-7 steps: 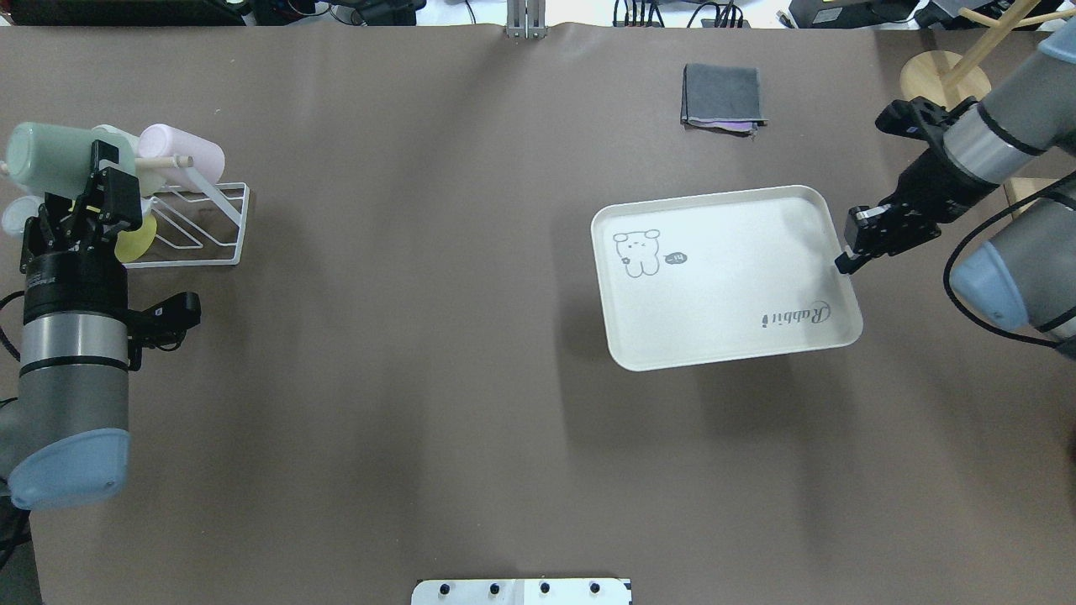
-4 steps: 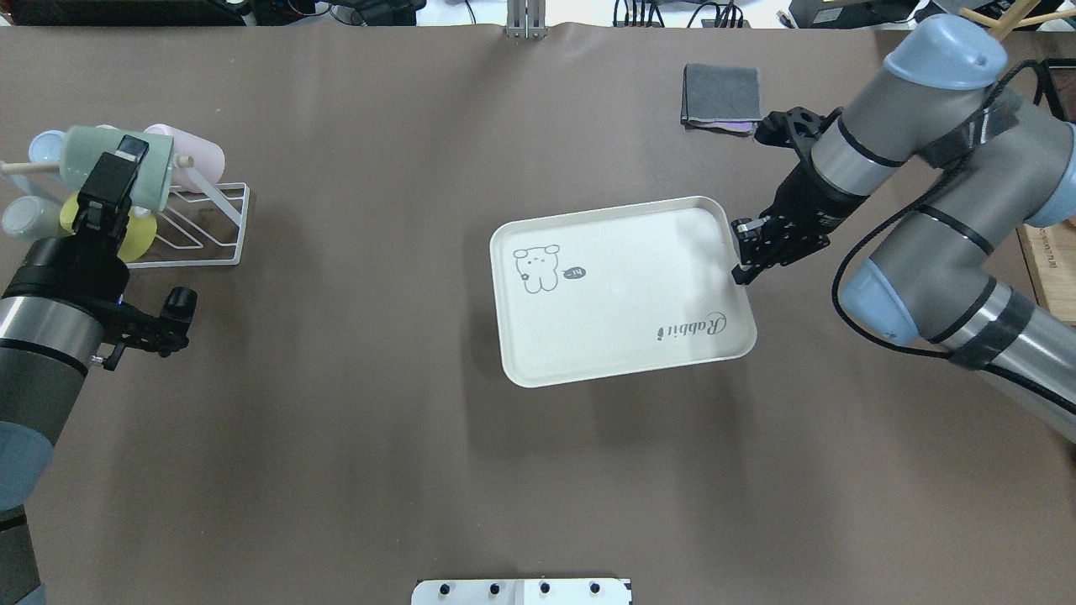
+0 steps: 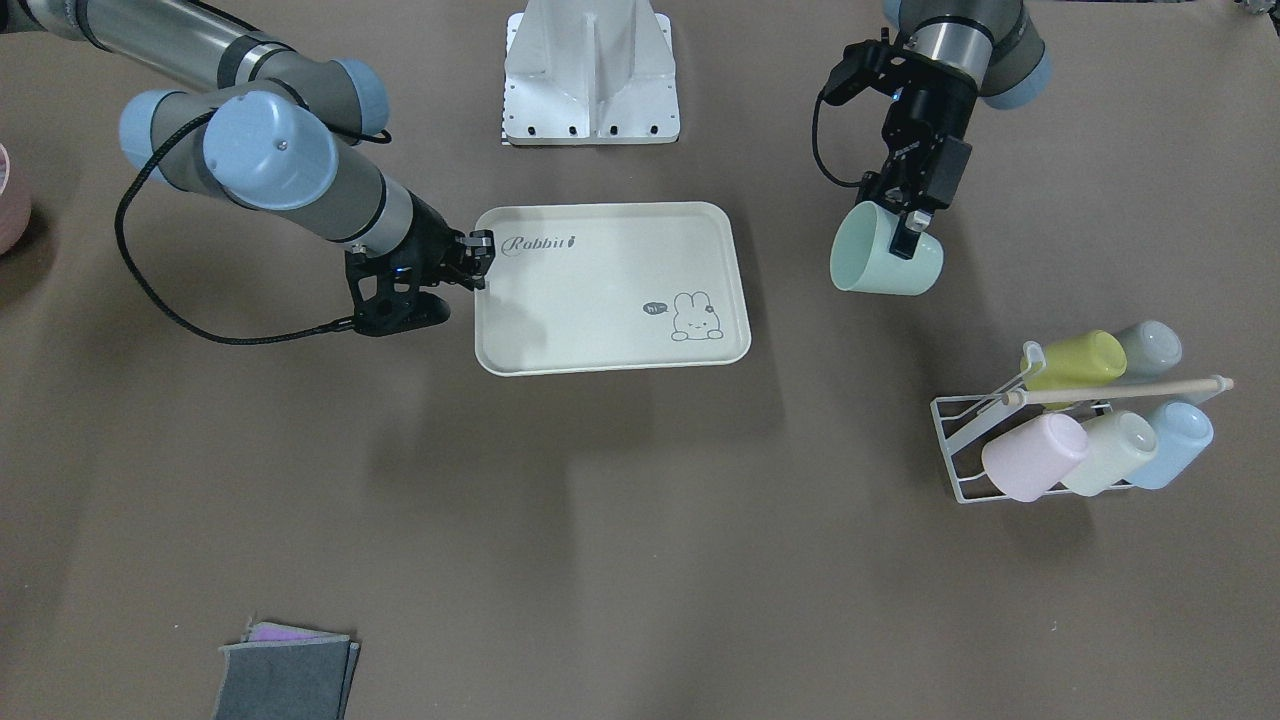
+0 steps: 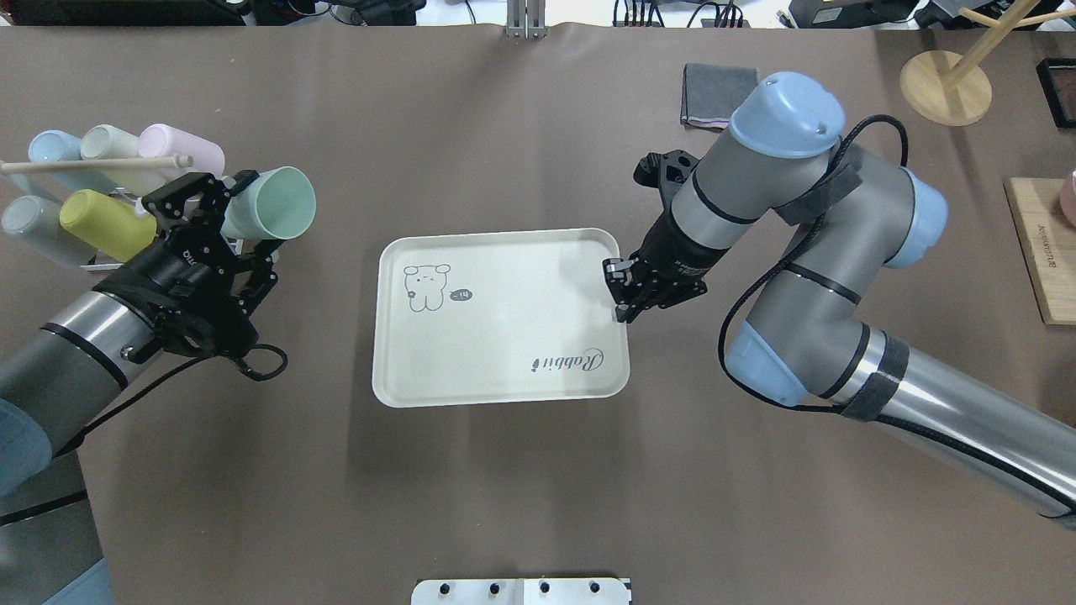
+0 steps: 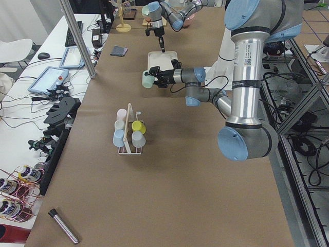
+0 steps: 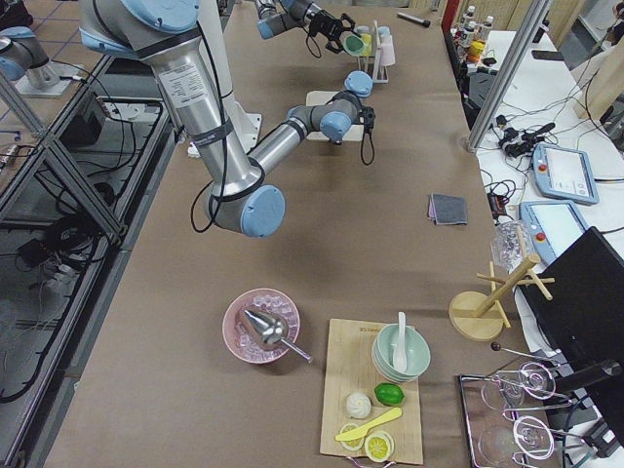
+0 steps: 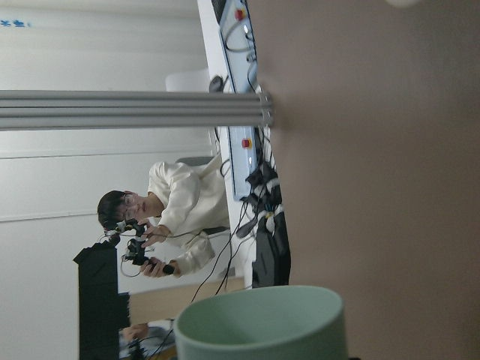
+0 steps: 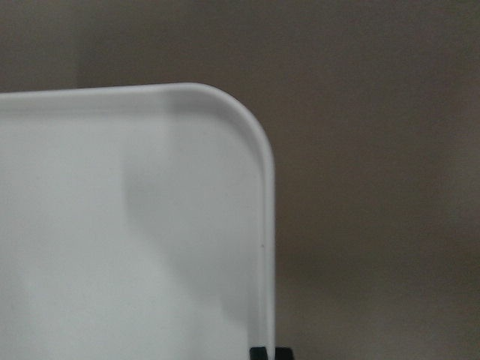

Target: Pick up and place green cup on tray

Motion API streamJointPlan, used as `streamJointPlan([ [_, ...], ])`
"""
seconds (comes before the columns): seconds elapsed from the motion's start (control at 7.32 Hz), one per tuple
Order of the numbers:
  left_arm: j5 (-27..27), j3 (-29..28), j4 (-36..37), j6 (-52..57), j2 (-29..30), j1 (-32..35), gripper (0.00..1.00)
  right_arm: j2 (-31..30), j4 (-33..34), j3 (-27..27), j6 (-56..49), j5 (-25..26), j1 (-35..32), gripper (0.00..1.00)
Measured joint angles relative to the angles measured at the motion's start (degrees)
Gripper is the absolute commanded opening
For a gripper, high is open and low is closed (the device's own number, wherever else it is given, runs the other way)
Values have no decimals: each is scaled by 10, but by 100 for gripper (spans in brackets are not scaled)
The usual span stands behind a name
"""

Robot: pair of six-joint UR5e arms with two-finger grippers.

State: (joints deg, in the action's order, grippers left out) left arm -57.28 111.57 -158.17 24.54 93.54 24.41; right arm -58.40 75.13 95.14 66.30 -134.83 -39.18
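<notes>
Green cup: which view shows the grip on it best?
Exterior front-facing. The green cup is tilted on its side with body and mouth both in view, and the left gripper is holding it. Overhead shows the open mouth, but the gripper partly hides the body. Left wrist catches only the rim. Both side views show it small.

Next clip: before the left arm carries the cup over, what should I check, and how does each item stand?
1. Left gripper holding green cup: ok.
2. Cup clear of the rack: ok.
3. Tray surface bare: ok.
4. Right gripper clamping tray's edge: ok.
5. Cup upright: not ok, on its side, mouth toward tray.
6. Tray resting on table: not ok, lifted.
</notes>
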Motion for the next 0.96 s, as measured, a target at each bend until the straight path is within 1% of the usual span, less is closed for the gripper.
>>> streamJointPlan([
  [0.14,-33,-22,-32,-79,21,-4,15,13,-30,-21,38,16,22,0],
  [0.41,-73,-67,-94,-197,61,-17,14,27,-63,-59,66,53,57,0],
  [0.55,-86,-80,-113,-232,79,-20,12,32,-70,-74,69,66,66,90],
  [0.68,-92,-87,-128,-254,92,-20,13,34,-74,-83,70,73,71,100],
  [0.82,-95,-101,-146,-275,105,-21,12,35,-75,-88,70,78,72,100],
  [0.96,-104,-140,-187,-298,124,-24,12,35,-75,-89,70,83,72,100],
])
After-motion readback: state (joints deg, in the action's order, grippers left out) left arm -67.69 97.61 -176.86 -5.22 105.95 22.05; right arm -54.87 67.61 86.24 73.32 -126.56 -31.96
